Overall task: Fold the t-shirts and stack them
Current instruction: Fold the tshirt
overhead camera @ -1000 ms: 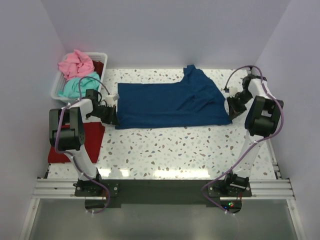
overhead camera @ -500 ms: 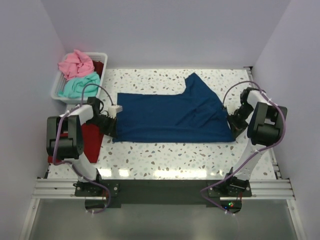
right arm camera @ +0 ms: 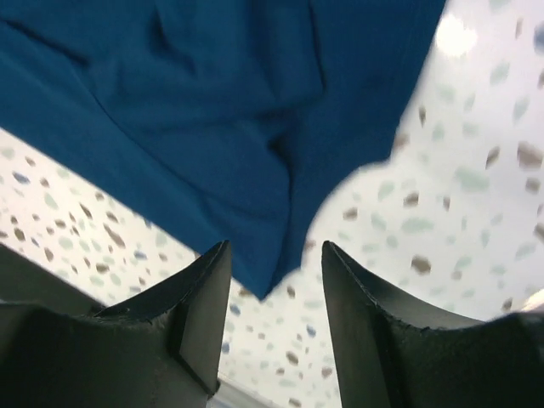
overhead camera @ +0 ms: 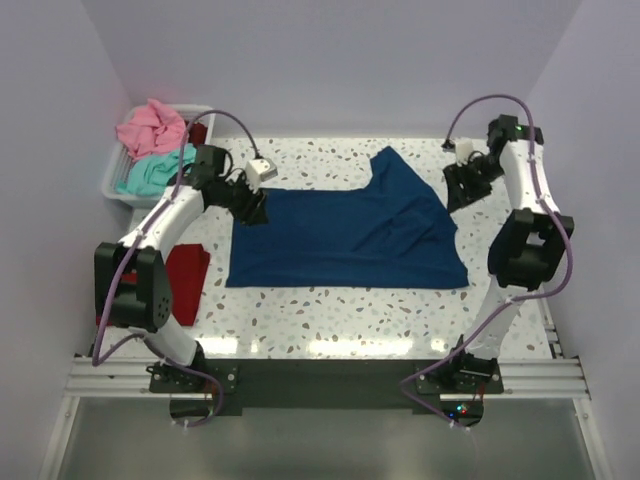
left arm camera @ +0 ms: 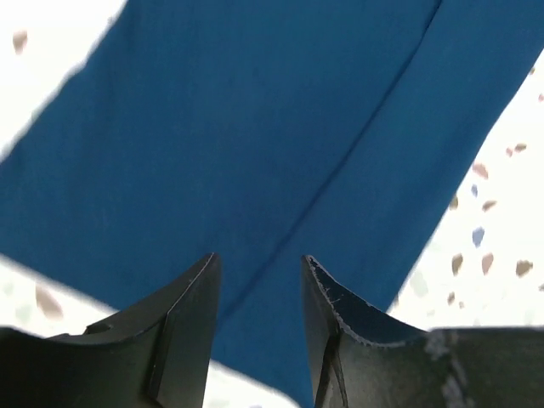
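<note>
Left gripper point(overhead camera: 252, 203), jaws parted and empty, hovers over the upper-left corner of the navy blue cloth t-shirt point(overhead camera: 340, 232), its arm stretched far up-frame; right gripper point(overhead camera: 463, 186), likewise parted and empty, hangs beside the shirt's upper-right sleeve, arm arched high. The shirt lies spread mid-frame on the speckled white bench point(overhead camera: 330, 310)

We count one navy tee point(overhead camera: 340, 235), two dark red tees point(overhead camera: 188, 282), one pink tee point(overhead camera: 150, 125), one teal tee point(overhead camera: 145, 178), one white basket point(overhead camera: 110, 183).

No text, label, brand, number or sign legible in any view, navy blue t-shirt point(overhead camera: 345, 235) showing only plain cloth, white basket point(overhead camera: 110, 181) too small to read any marking
</note>
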`<state>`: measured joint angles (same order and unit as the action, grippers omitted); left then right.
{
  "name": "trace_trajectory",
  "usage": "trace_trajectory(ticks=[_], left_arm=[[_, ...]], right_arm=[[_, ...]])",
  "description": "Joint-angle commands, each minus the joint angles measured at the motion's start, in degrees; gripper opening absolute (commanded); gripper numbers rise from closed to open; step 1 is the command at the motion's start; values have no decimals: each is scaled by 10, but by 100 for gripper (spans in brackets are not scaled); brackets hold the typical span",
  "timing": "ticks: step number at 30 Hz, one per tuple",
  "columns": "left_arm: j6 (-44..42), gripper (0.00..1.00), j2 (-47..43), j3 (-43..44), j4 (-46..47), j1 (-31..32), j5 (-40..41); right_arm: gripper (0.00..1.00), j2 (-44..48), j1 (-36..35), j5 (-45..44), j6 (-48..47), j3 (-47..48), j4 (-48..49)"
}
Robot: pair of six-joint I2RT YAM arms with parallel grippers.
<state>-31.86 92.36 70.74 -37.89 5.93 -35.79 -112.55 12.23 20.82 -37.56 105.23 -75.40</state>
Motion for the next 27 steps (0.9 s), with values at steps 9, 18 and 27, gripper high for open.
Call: trace_trajectory(ticks=[9,18,27], left_arm=[[100,53,97,74,113,75,-37],[94,53,90,50,118,80,-19],[85,52,50,17,149,87,-32]], right_arm=[[55,-167,-135,0,75,150,45],[33,-188,-157,3,63,133,45],[0,52,-157,19,-45,-128,67]])
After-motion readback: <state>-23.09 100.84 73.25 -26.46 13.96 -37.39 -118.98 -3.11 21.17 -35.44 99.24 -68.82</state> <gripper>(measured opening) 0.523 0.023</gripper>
